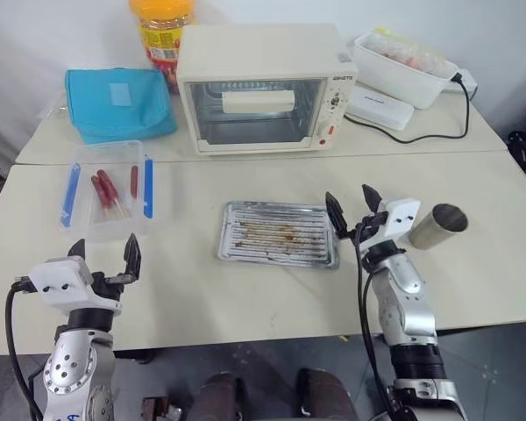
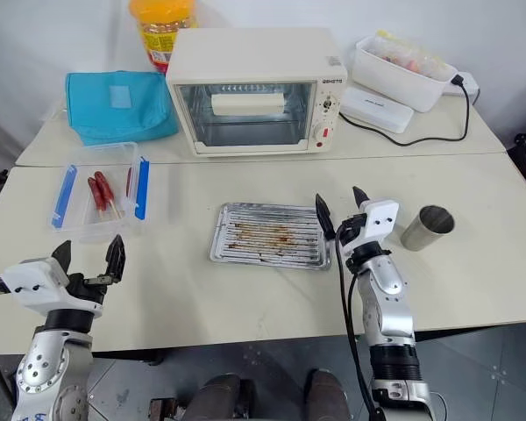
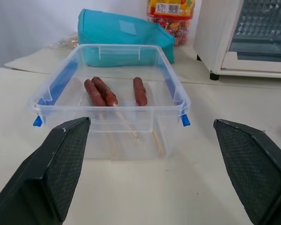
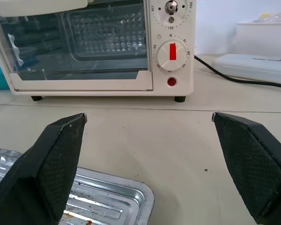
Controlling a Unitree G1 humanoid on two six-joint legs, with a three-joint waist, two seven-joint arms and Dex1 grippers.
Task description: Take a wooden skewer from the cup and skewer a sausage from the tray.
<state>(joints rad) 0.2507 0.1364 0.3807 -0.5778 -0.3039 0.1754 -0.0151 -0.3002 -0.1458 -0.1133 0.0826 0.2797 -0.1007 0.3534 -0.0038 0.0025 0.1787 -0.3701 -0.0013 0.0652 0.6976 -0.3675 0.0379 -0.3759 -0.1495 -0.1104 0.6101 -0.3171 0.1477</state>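
The sausages are already on sticks; both the left end effector and right end effector hang open and empty, the steel cup untouched, the tray bare.

We see a pale table; the tray lies mid-table; left of the tray sits a clear box; right of it the cup stands upright; behind it stand an oven, a blue pouch, a jar and a white container.
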